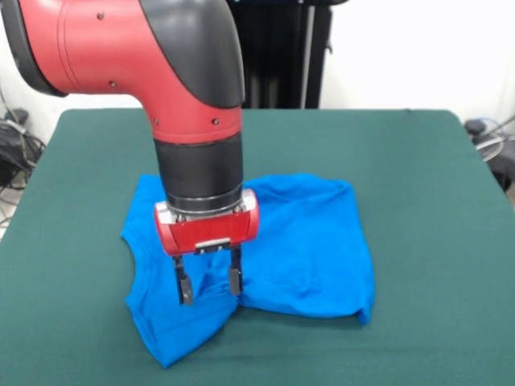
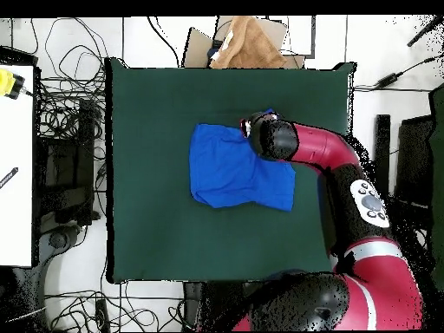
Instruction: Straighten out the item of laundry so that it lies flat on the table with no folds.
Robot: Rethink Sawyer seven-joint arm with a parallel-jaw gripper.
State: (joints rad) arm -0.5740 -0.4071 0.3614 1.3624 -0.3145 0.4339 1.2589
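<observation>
My gripper (image 1: 209,286) hangs low over the shirt (image 1: 306,241), its two fingers (image 1: 185,288) pointing straight down and parted almost as wide as they go, with nothing clamped between them. The tips stand at or just above the cloth; whether they touch it I cannot tell. The shirt lies on the green table (image 1: 434,161) directly beneath me and spreads mostly to one side of my wrist. It is not flat: one part is doubled over, and a folded flap with the neck opening sits just below my fingers (hence, I judge, my position here, where a pinch could catch the flap's edge and draw it outward). The plain blue side is up, and no print shows.

In the overhead view my arm (image 2: 321,147) covers the corner of the shirt (image 2: 230,169) where I work, so fingers and fold are hidden there. In the front view my wrist blocks the cloth behind it, and how many layers lie under the flap cannot be made out.
</observation>
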